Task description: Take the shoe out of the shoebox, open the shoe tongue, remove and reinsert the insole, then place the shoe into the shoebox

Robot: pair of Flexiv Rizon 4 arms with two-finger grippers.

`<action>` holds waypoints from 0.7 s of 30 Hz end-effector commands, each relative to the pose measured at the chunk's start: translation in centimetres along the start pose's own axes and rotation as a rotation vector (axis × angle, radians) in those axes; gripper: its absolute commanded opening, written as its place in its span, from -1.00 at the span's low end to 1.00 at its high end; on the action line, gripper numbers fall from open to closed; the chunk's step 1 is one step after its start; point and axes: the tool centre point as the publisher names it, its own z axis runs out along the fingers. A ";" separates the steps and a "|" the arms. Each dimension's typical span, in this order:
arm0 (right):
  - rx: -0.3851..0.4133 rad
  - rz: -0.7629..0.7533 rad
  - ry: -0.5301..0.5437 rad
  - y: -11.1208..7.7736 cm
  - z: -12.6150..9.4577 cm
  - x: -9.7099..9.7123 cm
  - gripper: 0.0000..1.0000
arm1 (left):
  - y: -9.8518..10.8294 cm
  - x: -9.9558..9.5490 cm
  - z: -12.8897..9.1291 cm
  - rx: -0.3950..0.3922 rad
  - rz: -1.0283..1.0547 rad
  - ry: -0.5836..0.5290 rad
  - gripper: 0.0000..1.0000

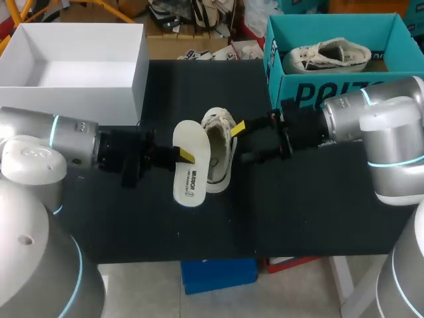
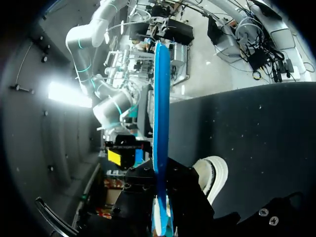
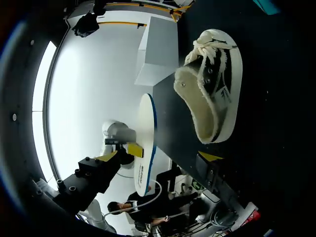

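Note:
A white lace-up shoe [image 1: 220,152] lies on the black table, near its middle. Just left of it my left gripper [image 1: 182,156] is shut on the white insole [image 1: 189,169], holding it clear of the shoe. The left wrist view shows the insole [image 2: 160,113] edge-on with its blue underside, clamped between that gripper's [image 2: 160,212] fingers, and the shoe's heel beside them. My right gripper [image 1: 242,142] stands wide open at the shoe's right side, one yellow tip [image 1: 237,128] by the collar. Its wrist view shows the shoe [image 3: 215,94] and the insole [image 3: 144,143] ahead.
A teal shoebox [image 1: 331,86] stands at the back right with a second white shoe [image 1: 328,56] inside. An open white box [image 1: 136,73] stands at the back left. My right arm lies in front of the teal box.

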 end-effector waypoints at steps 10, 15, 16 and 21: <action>-0.287 0.064 -0.190 -7.3 -5.2 1.7 1.00 | -3.2 0.5 -2.6 0.082 -0.032 0.102 -1.00; -0.353 0.083 -0.228 -8.5 -6.0 2.1 1.00 | -3.6 0.9 -2.9 0.104 -0.036 0.110 -1.00; -0.362 0.085 -0.230 -8.7 -6.2 2.1 1.00 | -3.6 0.9 -3.0 0.109 -0.038 0.112 -1.00; -0.403 0.096 -0.259 -9.6 -6.9 2.4 1.00 | -4.1 1.2 -3.0 0.136 -0.044 0.124 -1.00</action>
